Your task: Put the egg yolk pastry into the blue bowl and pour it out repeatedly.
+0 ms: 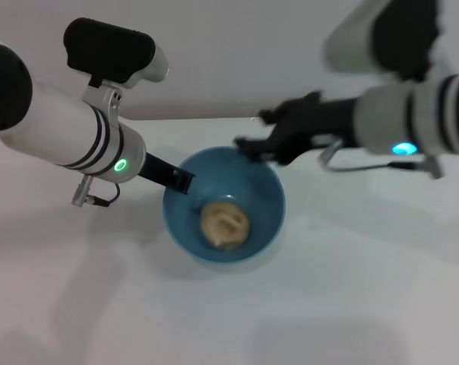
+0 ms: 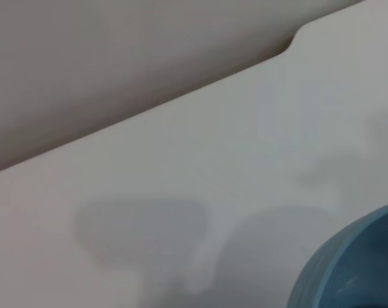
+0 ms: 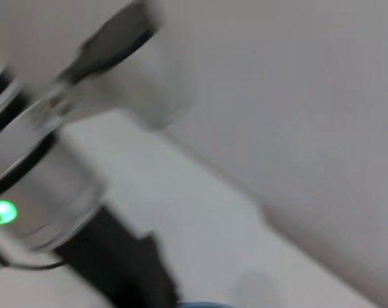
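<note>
Blue bowl (image 1: 223, 207) near the centre of the head view, on a pale table (image 1: 351, 304). Open tabletop across the lower half of the frame and to the right of the bowl; table's far edge just above the bowl's upper rim. Egg yolk pastry (image 1: 225, 223) inside the bowl, on its floor, slightly below centre.

Left gripper (image 1: 176, 179) reaching in from the upper left, arm sloping down to the right, dark fingers closed on the bowl's left rim. Right gripper (image 1: 256, 144) entering from the upper right, forearm nearly level, at the bowl's upper right rim; blurred, fingers about half open, nothing seen in it.
</note>
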